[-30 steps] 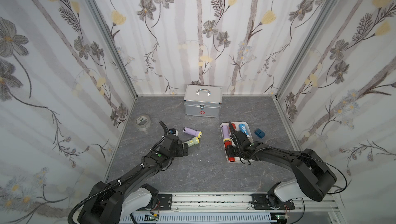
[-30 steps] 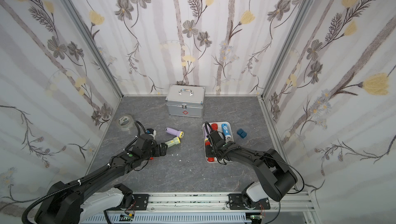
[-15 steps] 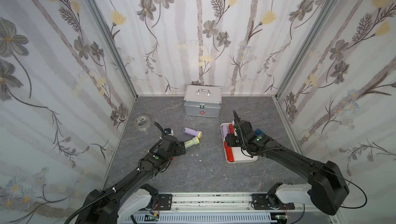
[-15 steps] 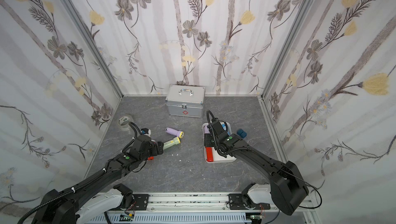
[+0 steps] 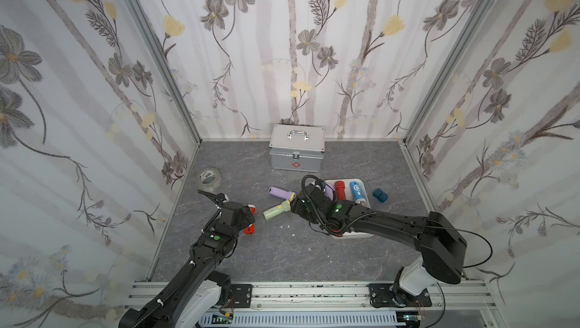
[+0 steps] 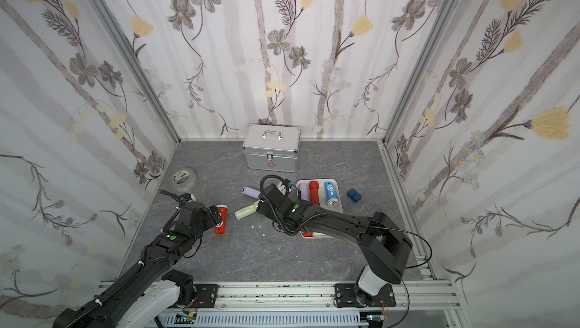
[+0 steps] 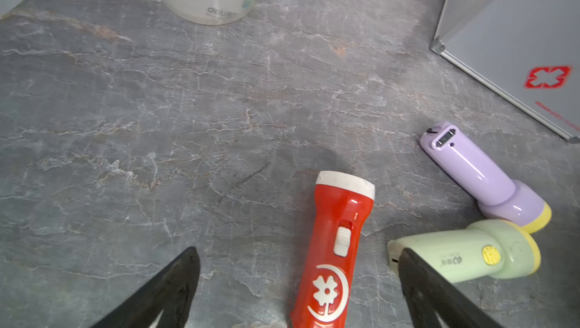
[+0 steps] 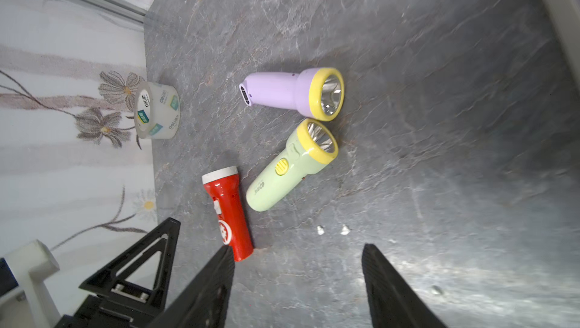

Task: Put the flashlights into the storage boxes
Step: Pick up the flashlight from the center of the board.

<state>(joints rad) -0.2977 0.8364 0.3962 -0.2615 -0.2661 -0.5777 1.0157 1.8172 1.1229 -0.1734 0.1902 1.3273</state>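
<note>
White plastic is carrying a little over half the job. The storage tray is holding the stowed lilac flashlight, the stowed red flashlight and the blue flashlight side by side at its far end. A scrap of red is showing at the tray's near end under my right arm; I am taking it for a fourth flashlight, though the arm is hiding most of it.

Three are lying on the grey surface to the left of the tray, not yet stowed. The loose lilac flashlight is nearest the tray's far corner. The pale green flashlight is lying just beside it, their yellow collars almost meeting. The loose red flashlight is lying farthest from the tray.

My left end effector is hanging with its fingers wide apart, one on each side of the loose red flashlight and gripping nothing. My right end effector is hovering left of the tray, close to the pale green flashlight's head, its fingers partly apart with nothing between them.

So I am judging four as stowed and three as waiting. The red one looks like my left arm's next pick, and the green or lilac one my right's. How much room the tray's near half is offering I cannot tell, since my arm is covering it.
</note>
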